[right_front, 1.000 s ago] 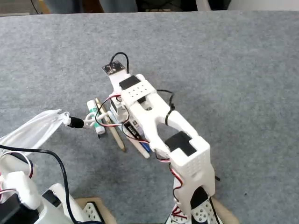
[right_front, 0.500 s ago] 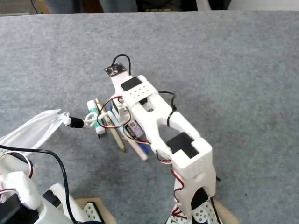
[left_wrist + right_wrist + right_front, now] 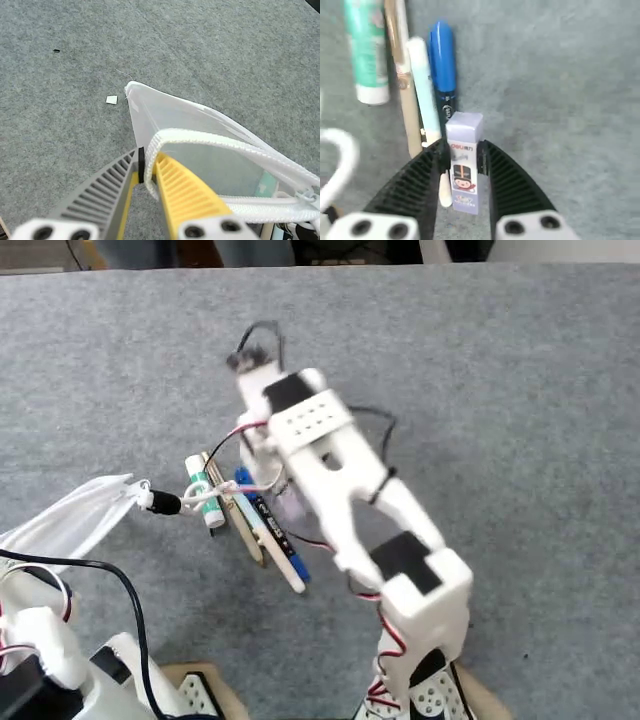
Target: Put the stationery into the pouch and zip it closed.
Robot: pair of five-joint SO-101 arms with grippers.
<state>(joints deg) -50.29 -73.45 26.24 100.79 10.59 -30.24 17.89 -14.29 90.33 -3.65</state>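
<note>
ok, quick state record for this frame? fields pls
left gripper: shut on the pouch rim
right gripper: shut on the eraser
zip: open
on the table: green-white tube, pencil, pale pen and blue marker, side by side near the pouch mouth
</note>
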